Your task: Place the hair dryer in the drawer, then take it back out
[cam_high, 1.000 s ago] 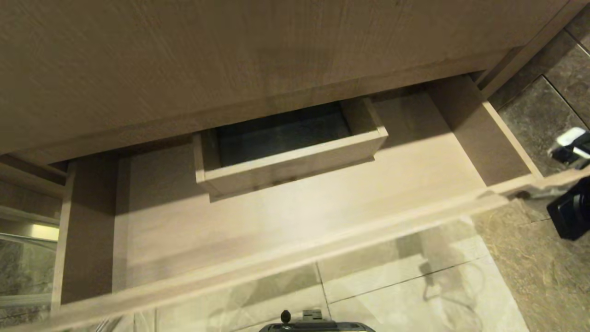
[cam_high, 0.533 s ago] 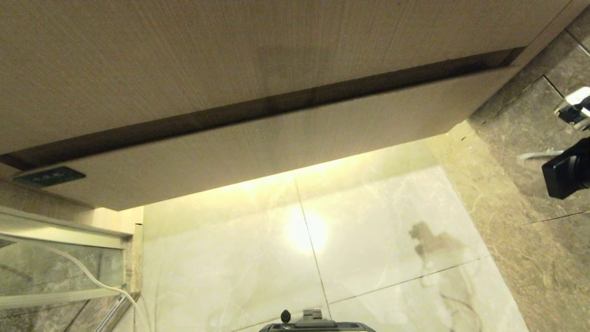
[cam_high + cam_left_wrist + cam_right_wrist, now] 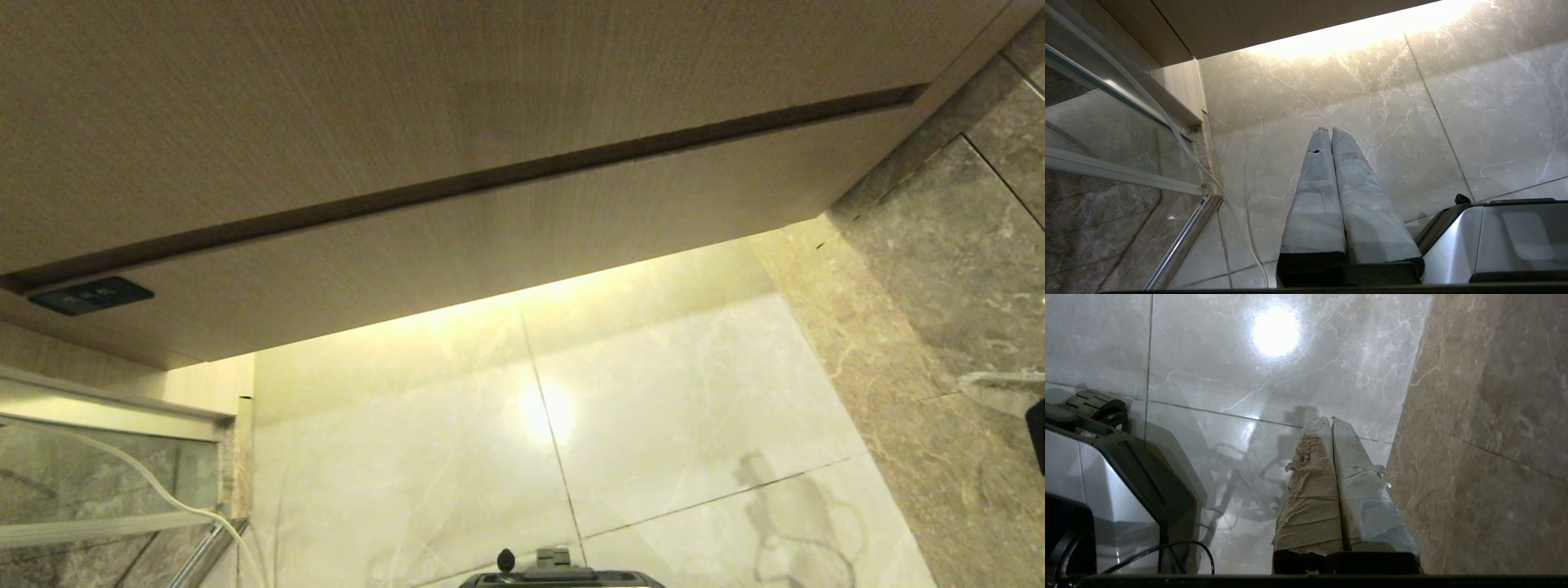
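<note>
Both hands empty, fingers pressed together | left hand (image 3: 1329, 130) low over pale floor tiles (image 3: 653, 425) beside the glass panel (image 3: 1106, 134) | right hand (image 3: 1329, 419) over the tile seam by the brown marble | drawer (image 3: 490, 245) flush, dark gap along its top edge | hair dryer unseen.

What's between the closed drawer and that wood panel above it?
Only a thin dark gap, seen in the head view, separates the drawer from the panel.
</note>
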